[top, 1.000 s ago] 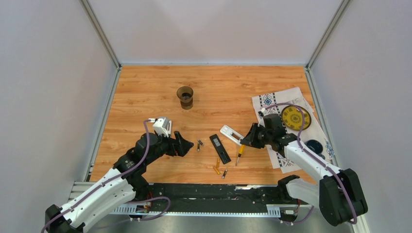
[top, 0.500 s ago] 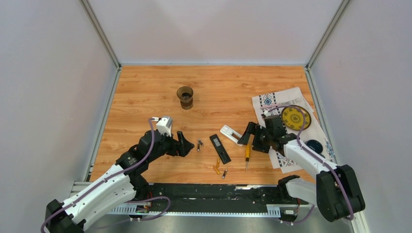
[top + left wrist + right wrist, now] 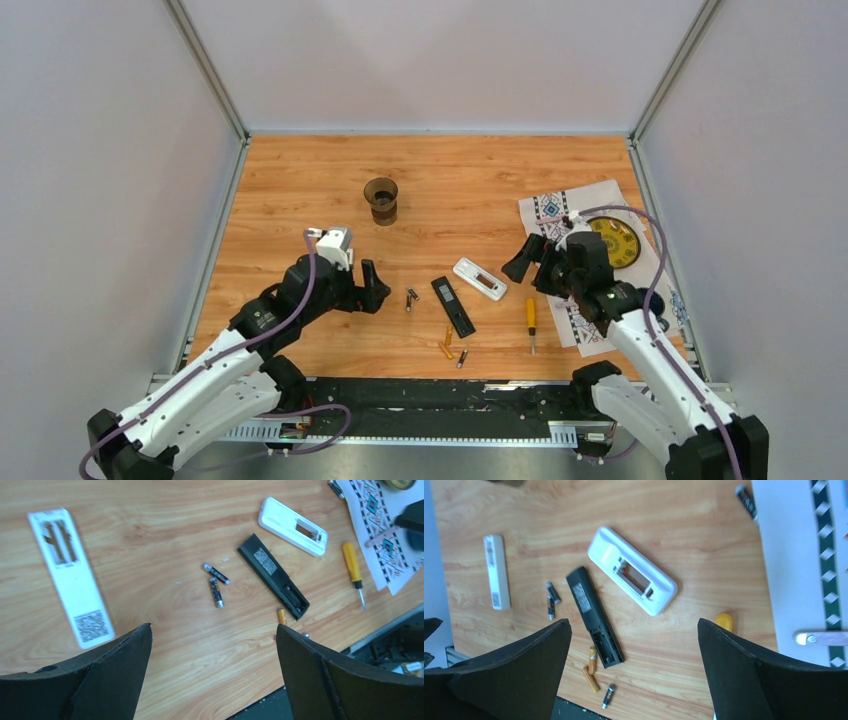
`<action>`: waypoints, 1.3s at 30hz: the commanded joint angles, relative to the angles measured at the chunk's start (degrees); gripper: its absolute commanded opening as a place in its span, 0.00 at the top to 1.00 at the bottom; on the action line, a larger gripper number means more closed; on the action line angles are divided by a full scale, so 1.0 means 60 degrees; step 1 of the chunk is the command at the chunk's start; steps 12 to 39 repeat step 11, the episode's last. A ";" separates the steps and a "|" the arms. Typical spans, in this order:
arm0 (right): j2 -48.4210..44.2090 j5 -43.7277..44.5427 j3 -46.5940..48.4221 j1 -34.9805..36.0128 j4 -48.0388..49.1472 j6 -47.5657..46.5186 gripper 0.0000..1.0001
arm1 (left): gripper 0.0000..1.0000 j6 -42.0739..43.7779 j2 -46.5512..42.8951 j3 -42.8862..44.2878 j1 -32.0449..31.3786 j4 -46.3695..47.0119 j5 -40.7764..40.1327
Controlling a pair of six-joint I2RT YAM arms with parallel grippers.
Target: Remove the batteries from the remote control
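I have the wooden table (image 3: 300,190) filling the middle of the top view, with a patterned cloth (image 3: 575,200) along its right side. My left gripper (image 3: 212,630) hangs left of centre with its jaws spread wide and nothing between them. My right gripper (image 3: 634,624) is equally wide open and empty, over the cloth's left edge. In the left wrist view a long white remote (image 3: 70,575) lies at upper left. At centre, a shorter white remote (image 3: 480,279) lies with its battery bay open and facing up, and a black remote (image 3: 453,305) sits just left of it. A brown cup (image 3: 381,200) stands well above them. A yellow-handled screwdriver (image 3: 531,320) lies lower right of the remotes. The batteries are all loose on the wood: two dark batteries (image 3: 410,298) left of the black remote, two orange batteries (image 3: 446,345) touching at its lower end, and a grey battery (image 3: 462,358) just beside those.
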 commanded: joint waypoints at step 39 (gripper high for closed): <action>-0.3157 0.2347 0.1766 -0.0037 -0.0600 -0.1037 0.00 | 0.00 0.2053 -0.0127 0.2099 0.0050 -0.1530 -0.1495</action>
